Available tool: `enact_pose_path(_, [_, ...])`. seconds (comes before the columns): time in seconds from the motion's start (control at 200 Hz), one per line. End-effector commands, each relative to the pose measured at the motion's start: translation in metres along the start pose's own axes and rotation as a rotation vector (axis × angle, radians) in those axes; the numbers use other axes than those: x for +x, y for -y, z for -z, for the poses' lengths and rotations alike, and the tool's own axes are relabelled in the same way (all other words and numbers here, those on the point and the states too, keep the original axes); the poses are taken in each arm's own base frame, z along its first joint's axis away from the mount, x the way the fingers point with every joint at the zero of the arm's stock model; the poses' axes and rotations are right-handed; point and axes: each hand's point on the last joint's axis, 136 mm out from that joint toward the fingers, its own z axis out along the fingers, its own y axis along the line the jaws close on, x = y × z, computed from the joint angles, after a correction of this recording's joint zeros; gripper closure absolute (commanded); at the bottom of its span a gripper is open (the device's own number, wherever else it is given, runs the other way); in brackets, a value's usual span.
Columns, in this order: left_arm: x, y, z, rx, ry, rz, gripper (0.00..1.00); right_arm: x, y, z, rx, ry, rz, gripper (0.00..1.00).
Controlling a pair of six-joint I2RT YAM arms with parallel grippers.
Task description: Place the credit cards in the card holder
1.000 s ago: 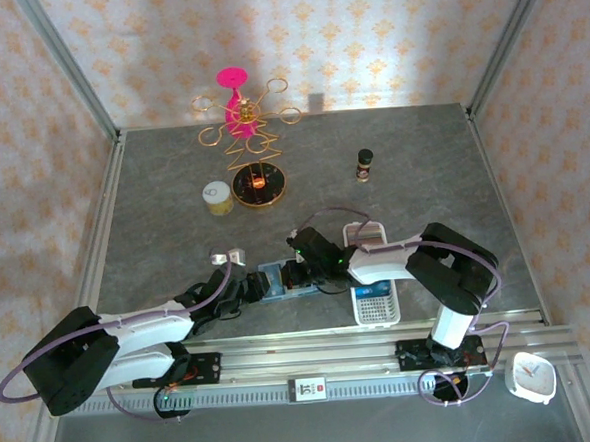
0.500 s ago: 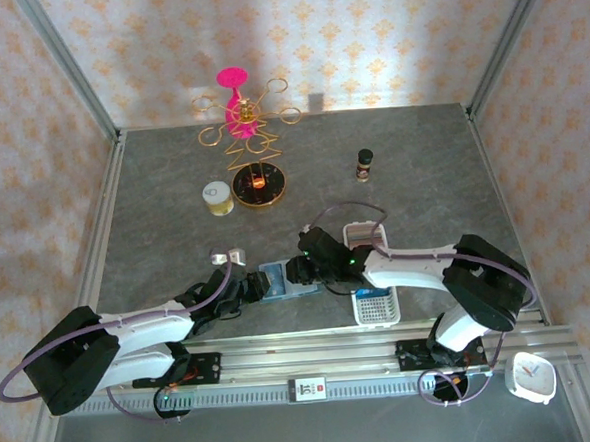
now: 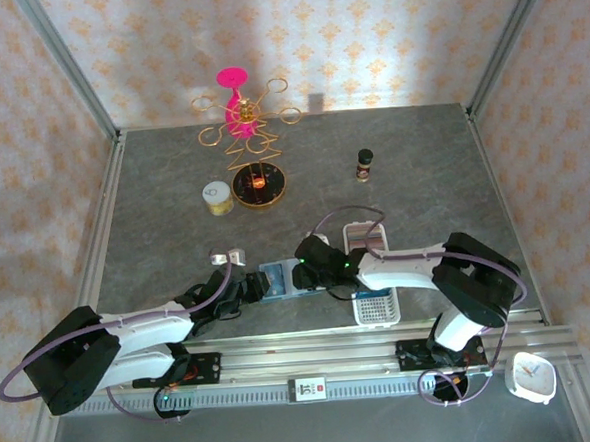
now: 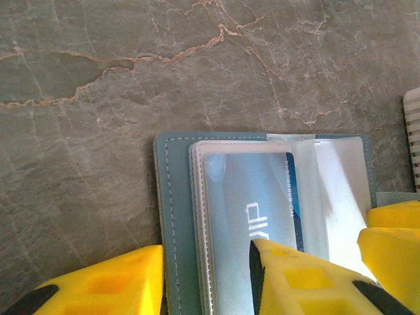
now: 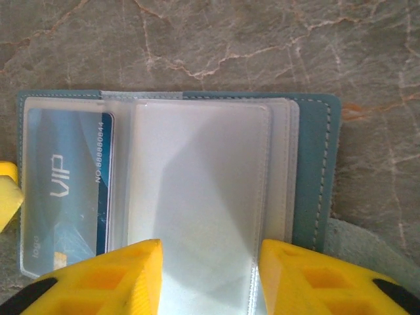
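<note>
Currently the card holder (image 3: pixel 277 279) lies open and flat on the grey stone-patterned table (image 3: pixel 422 173), near its front edge, between the two grippers. Its teal cover faces down and its clear sleeves lie on top. One bright blue card (image 5: pixel 65 184) — marked VIP, with a row of digits along one side — sits inside a sleeve on the half nearer the left arm. The sleeves on the other half are plain and clear.

The left gripper (image 4: pixel 207 262) has its yellow jaws apart, straddling the stitched outer edge of the cover. One finger (image 4: pixel 98 285) is just beside that edge, over the table, and the other is over the sleeve with the blue card. Whether the tips press on the holder or hover just above it I cannot tell. The right gripper (image 5: pixel 210 262) stands with its jaws parted too, both fingers over the topmost clear sleeve on its side, holding nothing. The two grippers are close — a finger of each shows at the edge of the other's wrist view.

Just right of the holder, a white slotted tray (image 3: pixel 377 319) lies under the right forearm, with something blue in it. Farther back stand a pink and gold wire stand (image 3: pixel 241 119), a small dark bottle (image 3: pixel 365 163) and a round yellowish tin (image 3: pixel 216 197).
</note>
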Motion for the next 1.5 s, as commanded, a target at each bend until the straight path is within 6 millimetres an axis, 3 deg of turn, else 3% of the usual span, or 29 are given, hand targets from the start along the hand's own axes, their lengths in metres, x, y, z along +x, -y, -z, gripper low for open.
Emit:
enact_pose_path(0.0, [0.015,-0.012,-0.003,-0.020,-0.050,0.005,0.63,0.008,0.001,-0.010,0.009,-0.029,-0.010,0.55])
enact_pose_path(0.26, [0.017,-0.015,-0.003,-0.023,-0.050,0.011,0.63,-0.005,-0.015,-0.001,-0.044,0.012,-0.027,0.53])
enact_pose_path(0.516, [0.018,-0.015,-0.003,-0.022,-0.052,0.012,0.63,-0.010,-0.008,0.010,-0.003,0.031,-0.021,0.52])
enact_pose_path(0.761, [0.019,-0.015,-0.004,-0.022,-0.056,0.014,0.64,-0.007,-0.015,0.014,-0.011,0.018,-0.007,0.51])
enact_pose_path(1.256, [0.017,-0.014,-0.003,-0.024,-0.051,0.015,0.65,-0.015,-0.039,0.023,-0.086,0.027,0.000,0.51])
enact_pose_path(1.497, [0.015,-0.015,-0.002,-0.024,-0.039,0.018,0.65,-0.017,-0.068,0.025,-0.224,0.015,-0.023,0.52])
